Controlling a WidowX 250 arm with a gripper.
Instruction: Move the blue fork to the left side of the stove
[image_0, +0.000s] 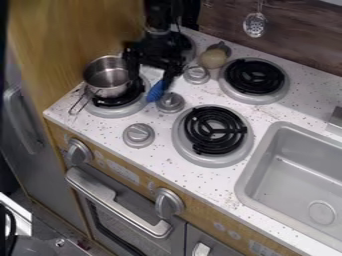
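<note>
1. At far left, a narrow margin of the speckled surface is seen beside the stove's left burner. The goal is presumably this side, and little room is offered there.
2. On that burner, a metal pot is set, its wire handle reaching out over the margin. By a low sideways move, the pot could be nudged or the handle snagged.
3. Just right of the burner, the blue fork is seen at a slant, its upper end meeting the dark gripper. It is resting on the surface. Light, fairly stiff plastic is suggested; breakage is unlikely, but the smooth stem could slip or swivel if pinched off-centre. It is best taken across the middle of the stem, squarely and with modest force.
4. Above the fork, the gripper is placed, pointing down. It is open, and the fork is not held; a secure hold should be confirmed before any lift.
5. Right of the fork's lower end, a grey knob stands close by. Enough height should be given for both knob and pot to be cleared.
</note>
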